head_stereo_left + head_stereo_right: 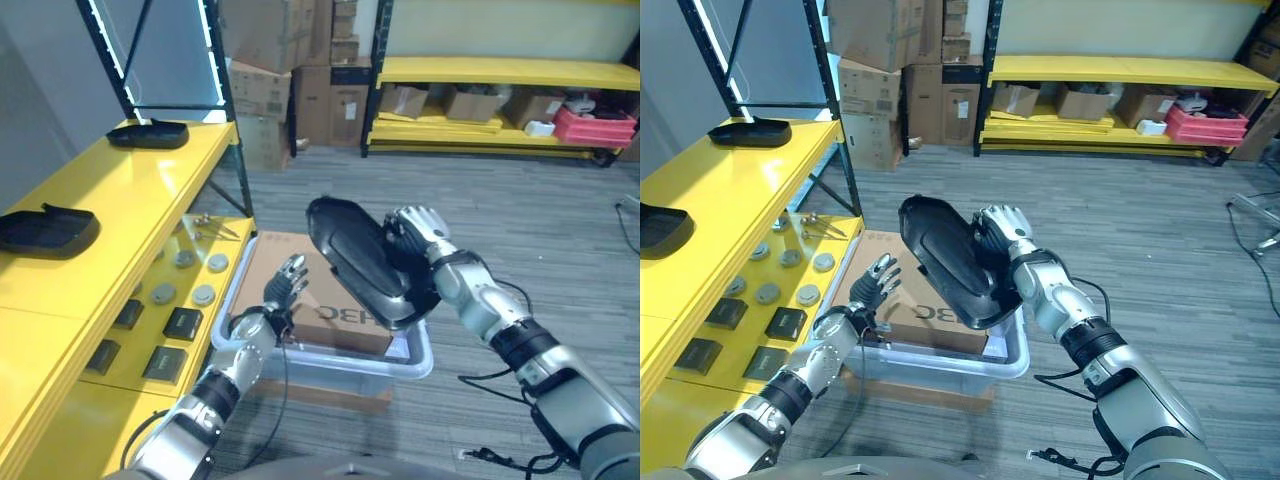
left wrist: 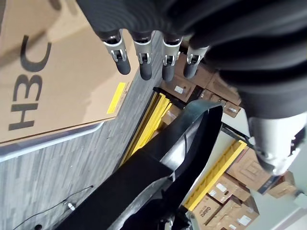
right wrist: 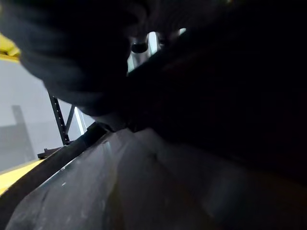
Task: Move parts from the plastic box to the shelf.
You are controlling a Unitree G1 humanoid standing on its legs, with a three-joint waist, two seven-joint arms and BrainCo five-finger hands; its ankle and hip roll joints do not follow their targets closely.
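A large black moulded part (image 1: 360,262) hangs tilted above the clear plastic box (image 1: 420,365), with my right hand (image 1: 420,240) shut on its far edge. In the right wrist view the same part (image 3: 144,182) lies close against the hand. My left hand (image 1: 287,285) is open over the box's left side, its fingers (image 2: 144,62) straight above a brown cardboard box (image 2: 48,72) that lies in the plastic box. The yellow shelf (image 1: 130,190) stands to my left and bears two similar black parts (image 1: 148,133) (image 1: 45,230).
The lower shelf level (image 1: 215,235) holds small black pads (image 1: 182,323) and grey discs (image 1: 203,295). Stacked cardboard boxes (image 1: 270,60) stand behind. A yellow rack (image 1: 500,72) with boxes and a red crate (image 1: 595,125) lines the far wall. Grey floor lies between.
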